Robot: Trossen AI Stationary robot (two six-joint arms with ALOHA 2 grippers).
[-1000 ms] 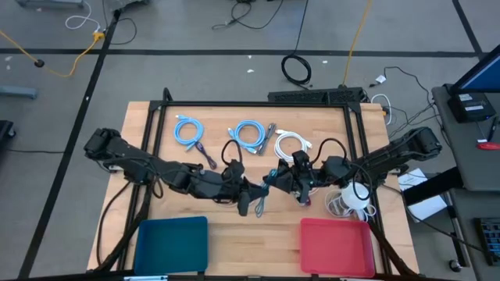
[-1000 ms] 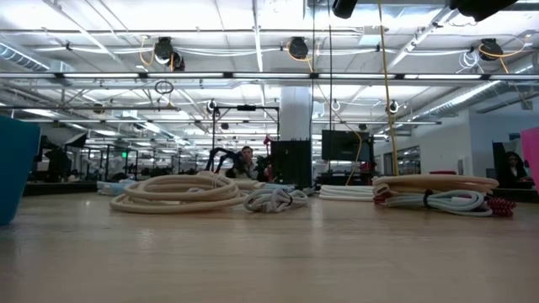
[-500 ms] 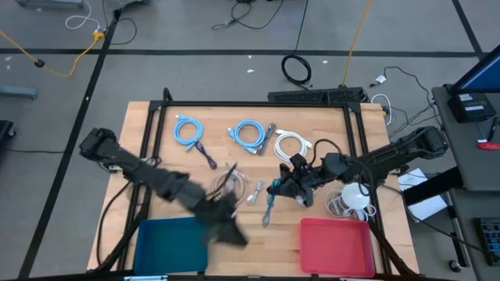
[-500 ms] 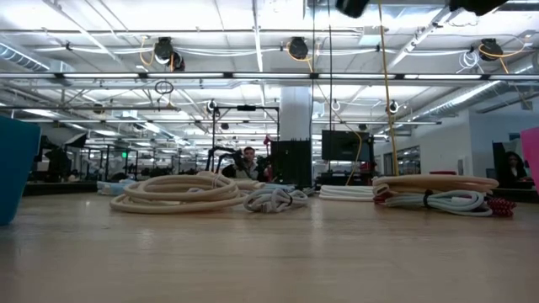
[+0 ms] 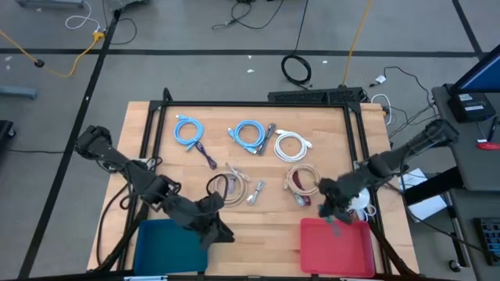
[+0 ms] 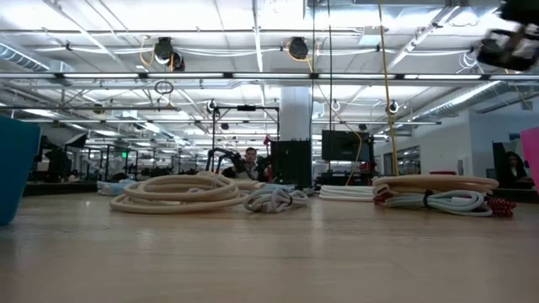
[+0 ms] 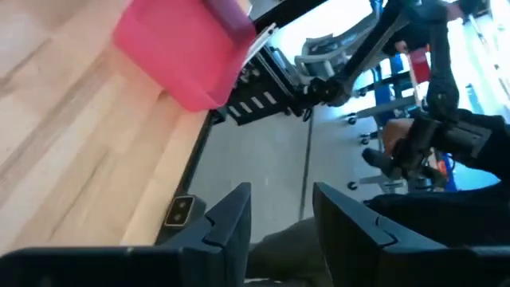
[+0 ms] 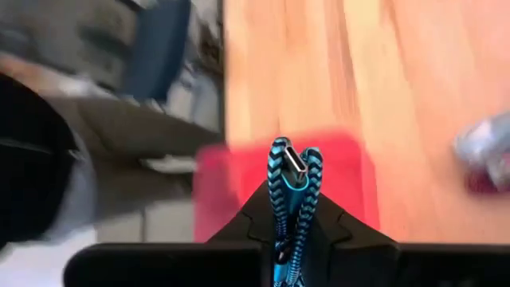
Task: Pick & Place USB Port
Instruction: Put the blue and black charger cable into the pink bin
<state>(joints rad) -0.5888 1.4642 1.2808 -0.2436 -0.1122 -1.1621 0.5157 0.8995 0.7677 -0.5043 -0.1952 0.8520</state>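
While hanging over the red bin's upper edge, right gripper clamped tight on a blue braided USB cable, folded end and metal plug poking up between the fingers in the right wrist view. Red bin directly beyond that plug. Over on the other side, left gripper high above the blue bin's right rim, fingers parted, nothing between them. Left behind on the wooden table: two light-blue coils, a white coil, a beige coil, a loose tangle mid-table, a white bundle just beside the right gripper. Coils lined up across the low view.
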